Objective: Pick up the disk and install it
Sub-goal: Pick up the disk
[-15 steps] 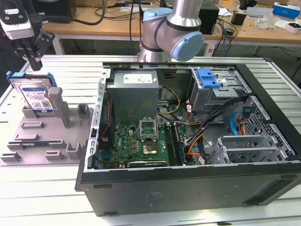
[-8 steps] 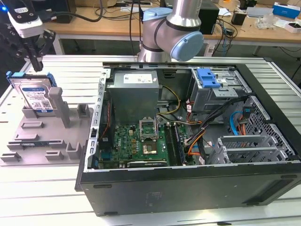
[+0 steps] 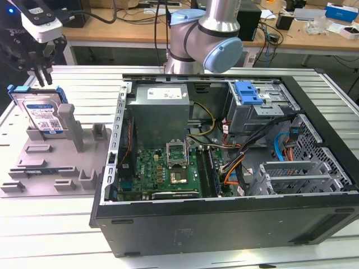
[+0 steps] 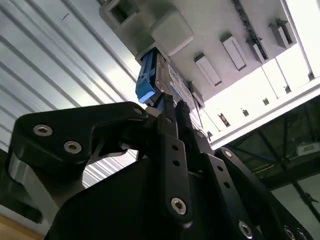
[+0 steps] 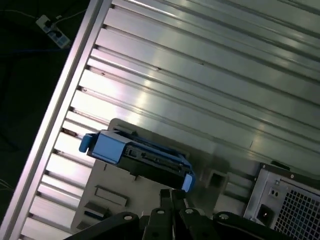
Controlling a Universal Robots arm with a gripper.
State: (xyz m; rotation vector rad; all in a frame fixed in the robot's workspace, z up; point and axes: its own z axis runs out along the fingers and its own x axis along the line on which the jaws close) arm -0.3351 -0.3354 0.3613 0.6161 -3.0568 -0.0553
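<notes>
Slotted aluminium desk (image 3: 50,224) carrying a grey fixture tray (image 3: 33,168) and an open computer case (image 3: 224,168). The disk (image 3: 42,112) stands on edge in the tray, leaning beside a grey post (image 3: 67,120), at the exterior view's left and outside the case. I read my tool (image 3: 43,78) as closed and empty, hovering just above the disk's blue bracket (image 5: 107,147). In the first wrist view its fingertips (image 5: 177,197) meet.

An open computer case (image 3: 224,218), motherboard (image 3: 165,168) and power supply (image 3: 160,115) exposed, sits beside a grey fixture (image 3: 42,168) on the tabletop (image 3: 50,235).
</notes>
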